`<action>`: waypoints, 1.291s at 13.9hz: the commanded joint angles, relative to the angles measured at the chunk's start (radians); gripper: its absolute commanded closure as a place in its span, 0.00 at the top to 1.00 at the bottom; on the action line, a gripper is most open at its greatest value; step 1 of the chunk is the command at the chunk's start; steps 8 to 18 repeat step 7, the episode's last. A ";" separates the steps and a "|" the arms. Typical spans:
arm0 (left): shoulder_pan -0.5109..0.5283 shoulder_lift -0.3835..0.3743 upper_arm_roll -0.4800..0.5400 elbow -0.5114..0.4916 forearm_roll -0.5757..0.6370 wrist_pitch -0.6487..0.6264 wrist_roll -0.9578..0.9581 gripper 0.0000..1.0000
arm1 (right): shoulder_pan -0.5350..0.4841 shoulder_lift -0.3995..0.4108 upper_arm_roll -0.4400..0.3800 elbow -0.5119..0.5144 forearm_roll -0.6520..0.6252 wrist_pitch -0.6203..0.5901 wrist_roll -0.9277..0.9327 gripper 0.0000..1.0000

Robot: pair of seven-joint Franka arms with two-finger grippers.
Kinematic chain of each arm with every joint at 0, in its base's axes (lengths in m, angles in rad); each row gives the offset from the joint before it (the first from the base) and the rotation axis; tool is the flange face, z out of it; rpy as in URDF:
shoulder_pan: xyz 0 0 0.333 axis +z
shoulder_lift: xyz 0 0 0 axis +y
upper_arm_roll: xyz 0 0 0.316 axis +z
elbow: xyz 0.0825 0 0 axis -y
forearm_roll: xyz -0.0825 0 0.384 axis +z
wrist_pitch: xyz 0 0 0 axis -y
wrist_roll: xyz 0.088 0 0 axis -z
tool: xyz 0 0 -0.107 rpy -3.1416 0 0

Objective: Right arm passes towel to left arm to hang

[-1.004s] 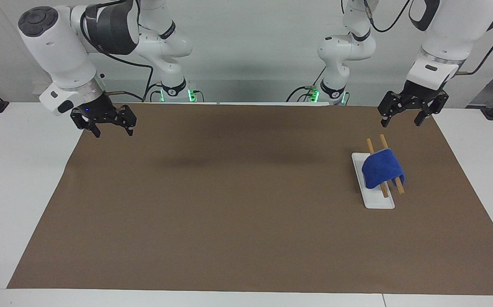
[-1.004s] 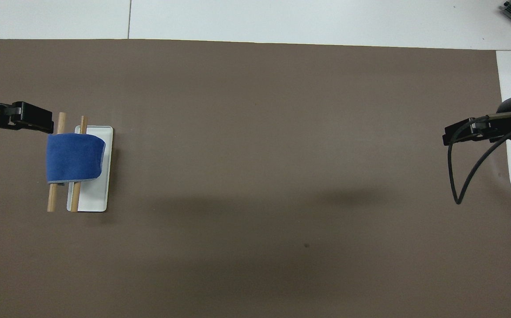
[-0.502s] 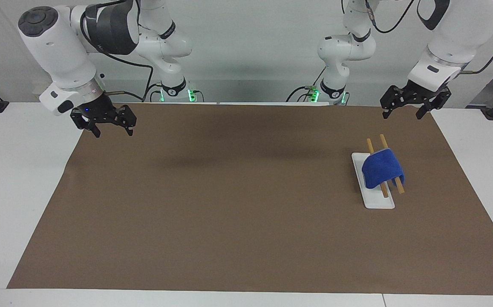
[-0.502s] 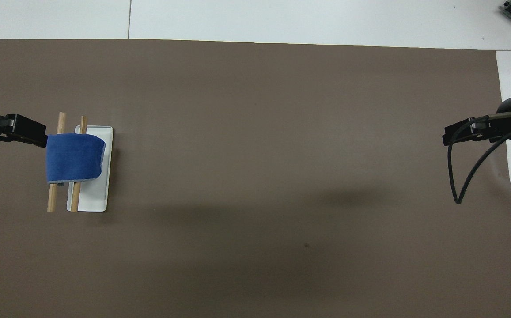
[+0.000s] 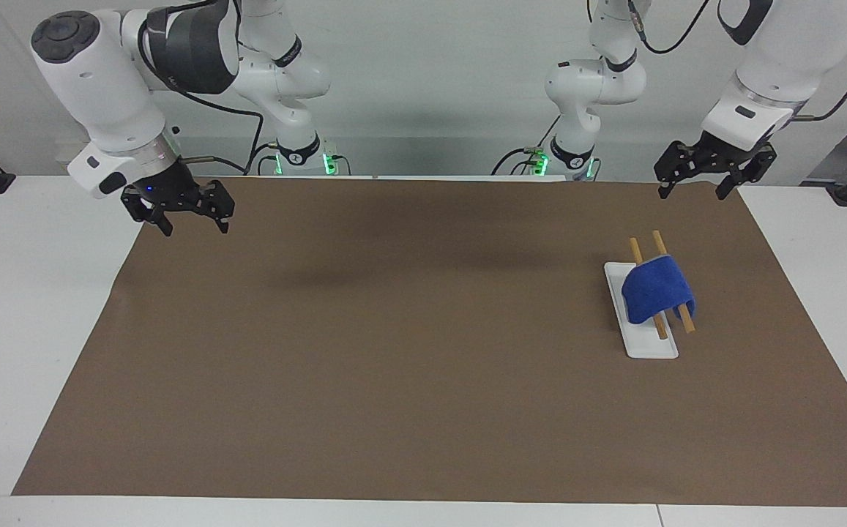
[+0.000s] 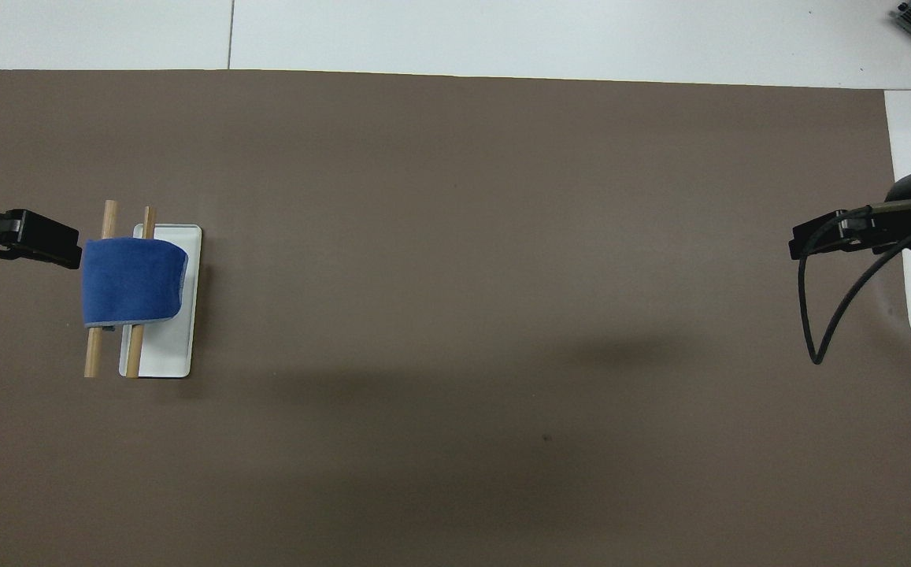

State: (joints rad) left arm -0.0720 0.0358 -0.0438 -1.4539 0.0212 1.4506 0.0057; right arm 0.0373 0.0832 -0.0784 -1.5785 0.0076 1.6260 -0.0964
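Towel (image 5: pixel 656 290) drapes the rack (image 5: pixel 643 344) on brown mat (image 5: pixel 394 351); both jaws spread.

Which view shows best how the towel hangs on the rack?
The facing view: the towel arches over both wooden rods, and its ends hang down toward the white base. The overhead view shows only its top as a flat blue rectangle, so the drape cannot be seen.
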 commanded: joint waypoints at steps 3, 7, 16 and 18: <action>-0.006 -0.027 0.022 -0.043 -0.020 0.024 0.073 1.00 | -0.002 -0.019 -0.004 -0.023 0.018 0.002 -0.008 1.00; -0.008 -0.040 0.030 -0.054 -0.020 0.005 0.063 1.00 | -0.002 -0.019 -0.004 -0.023 0.018 0.002 -0.008 1.00; -0.008 -0.040 0.030 -0.054 -0.020 0.005 0.063 1.00 | -0.002 -0.019 -0.004 -0.023 0.018 0.002 -0.008 1.00; -0.008 -0.040 0.030 -0.054 -0.020 0.005 0.063 1.00 | -0.002 -0.019 -0.004 -0.023 0.018 0.002 -0.008 1.00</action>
